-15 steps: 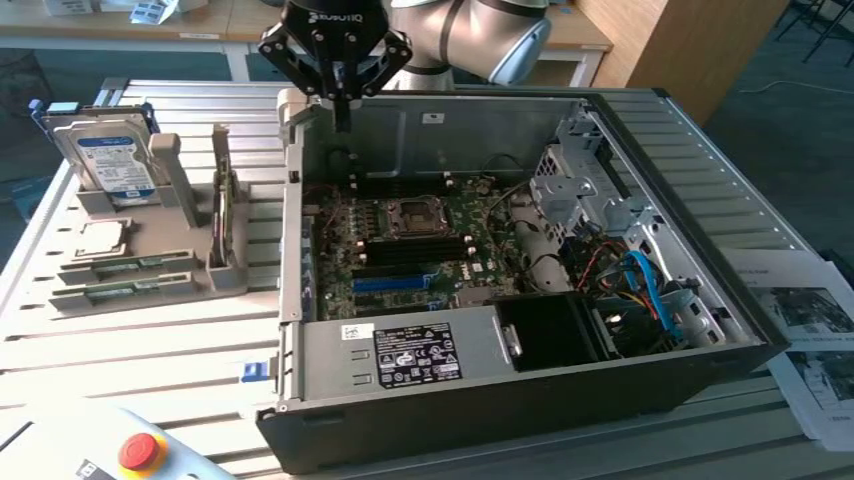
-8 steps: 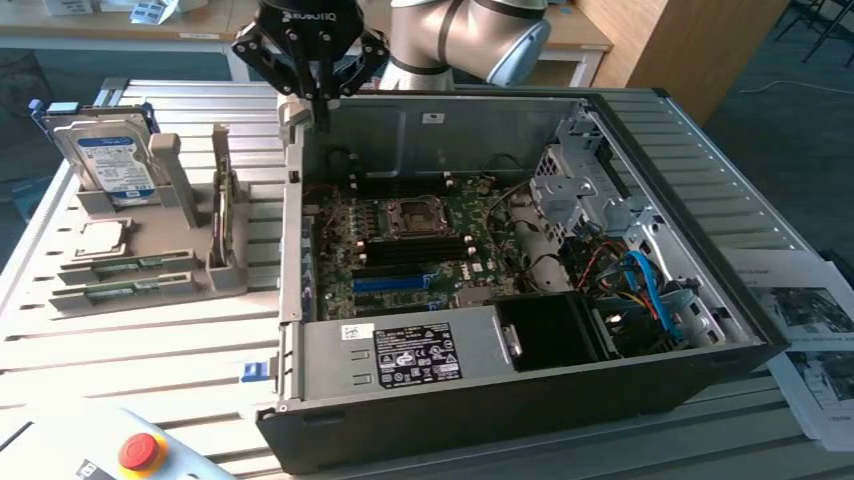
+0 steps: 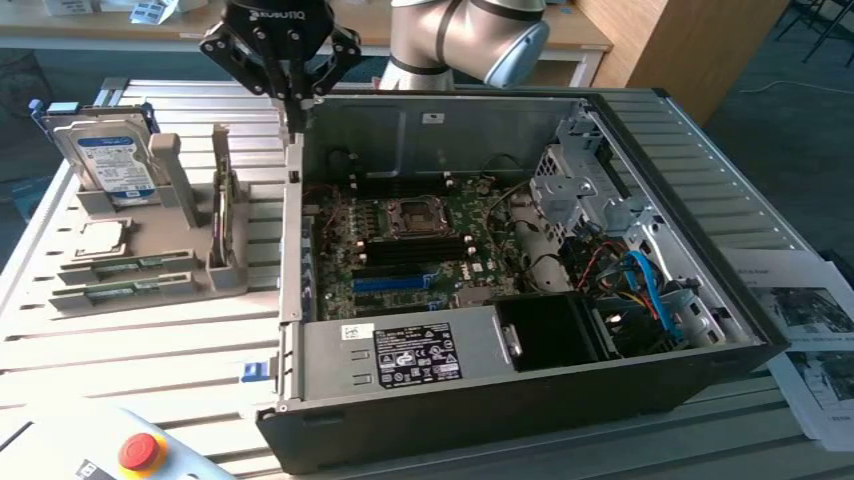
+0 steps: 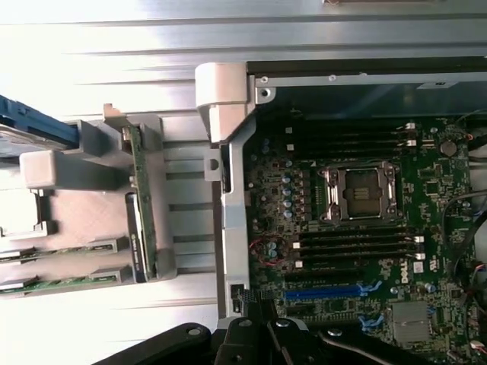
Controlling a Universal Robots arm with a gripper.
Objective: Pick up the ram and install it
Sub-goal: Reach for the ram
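Note:
A thin green expansion card stands on edge in a grey holder on the exterior view's left, beside the open computer case. The wrist view shows the same card in its slot. The ram is two green sticks standing on edge in the holder's front slots. My gripper hangs above the case's left wall near the back corner, to the right of the ram and apart from it. Its fingers are shut with nothing between them. In the wrist view the gripper sits over the case edge. Black memory slots lie beside the processor socket.
A blue-labelled hard drive stands at the holder's back, and a square silver processor lies in front of it. The case holds the motherboard, cables and a power supply. A red stop button and papers flank the case.

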